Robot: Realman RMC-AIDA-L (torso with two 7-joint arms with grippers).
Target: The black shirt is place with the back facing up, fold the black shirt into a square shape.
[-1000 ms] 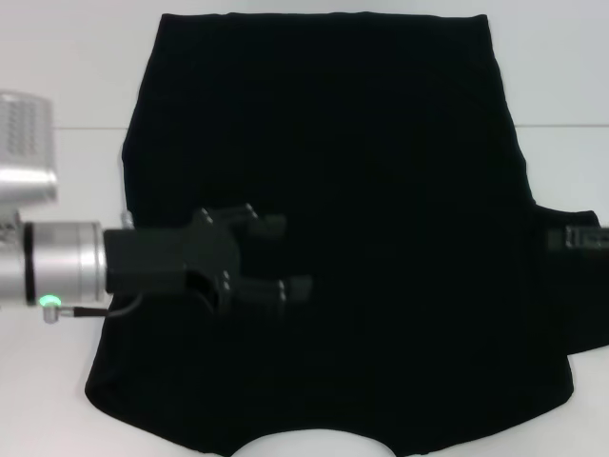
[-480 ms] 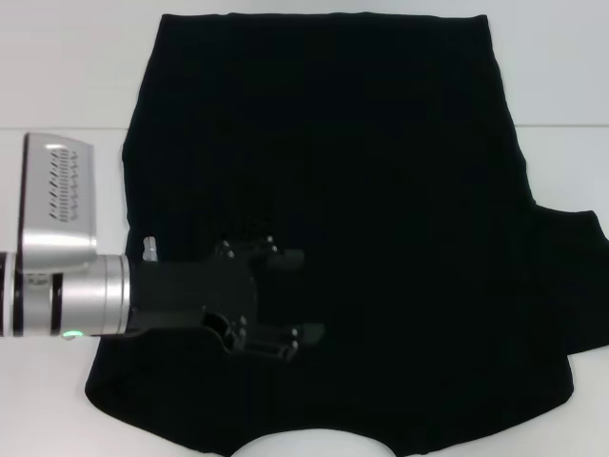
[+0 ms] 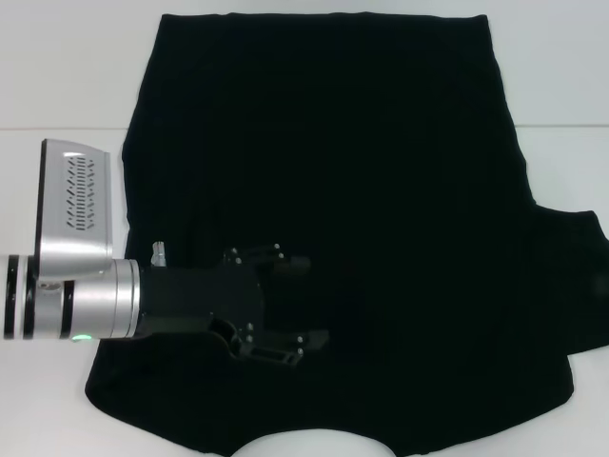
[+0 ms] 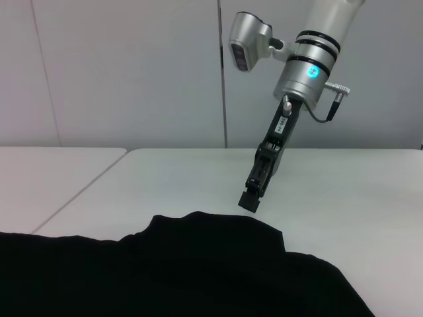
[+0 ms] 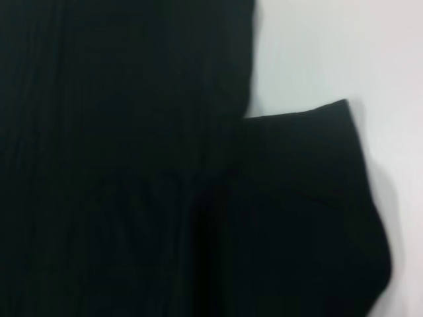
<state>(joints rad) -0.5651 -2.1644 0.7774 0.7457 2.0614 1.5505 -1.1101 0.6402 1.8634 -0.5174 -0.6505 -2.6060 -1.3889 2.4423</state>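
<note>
The black shirt [image 3: 381, 171] lies spread flat on the white table [image 3: 57, 76], plain side up, with its left sleeve folded in and its right sleeve [image 3: 571, 276] sticking out. My left gripper [image 3: 303, 301] hovers open over the shirt's near left part, with nothing between its fingers. In the left wrist view, my right gripper [image 4: 254, 191] hangs pointing down above the bare table, just beyond the right sleeve [image 4: 218, 231]. The right wrist view looks down on that sleeve [image 5: 304, 198] and the shirt body [image 5: 119, 165].
A seam [image 3: 57, 129] crosses the table from left to right, partly under the shirt. Bare table shows on both sides of the shirt and at the neck opening [image 3: 314, 447] by the near edge. White wall panels [image 4: 132, 66] stand behind the table.
My left gripper has moved nearer to me and slightly rightward over the shirt, still open. My right gripper has left the head view's right edge.
</note>
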